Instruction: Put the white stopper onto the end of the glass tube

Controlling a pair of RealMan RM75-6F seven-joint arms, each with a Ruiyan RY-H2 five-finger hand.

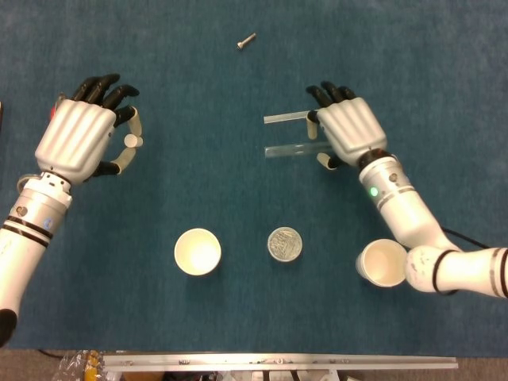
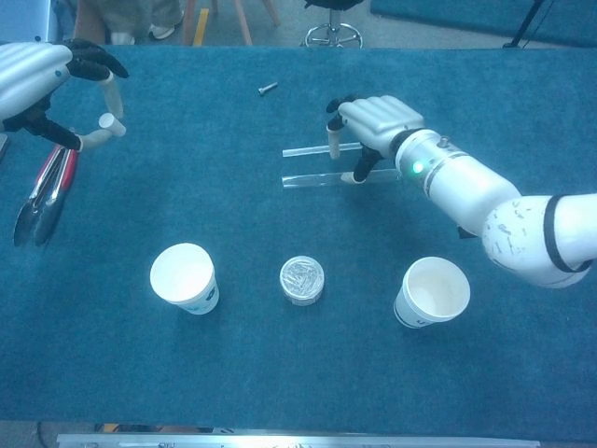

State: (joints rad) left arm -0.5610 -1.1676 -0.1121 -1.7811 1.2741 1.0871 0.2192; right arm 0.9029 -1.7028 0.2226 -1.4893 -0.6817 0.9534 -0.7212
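My left hand (image 1: 78, 136) hovers over the left of the blue table and pinches the small white stopper (image 1: 131, 140) between thumb and a finger; the stopper (image 2: 105, 120) also shows in the chest view beside the left hand (image 2: 35, 77). The glass tube (image 1: 287, 150) lies flat at mid-table, with a flat glass strip (image 1: 284, 119) just behind it. My right hand (image 1: 347, 129) reaches down over their right ends, fingers spread, thumb on the near side of the tube (image 2: 312, 179). The tube still rests on the cloth. The right ends of both glass pieces are hidden under the right hand (image 2: 375, 123).
Two white paper cups (image 1: 198, 252) (image 1: 383, 263) stand near the front, with a small round tin (image 1: 284, 244) between them. A screw (image 1: 246, 40) lies at the back. Red-handled tongs (image 2: 42, 196) lie at the left edge under my left arm.
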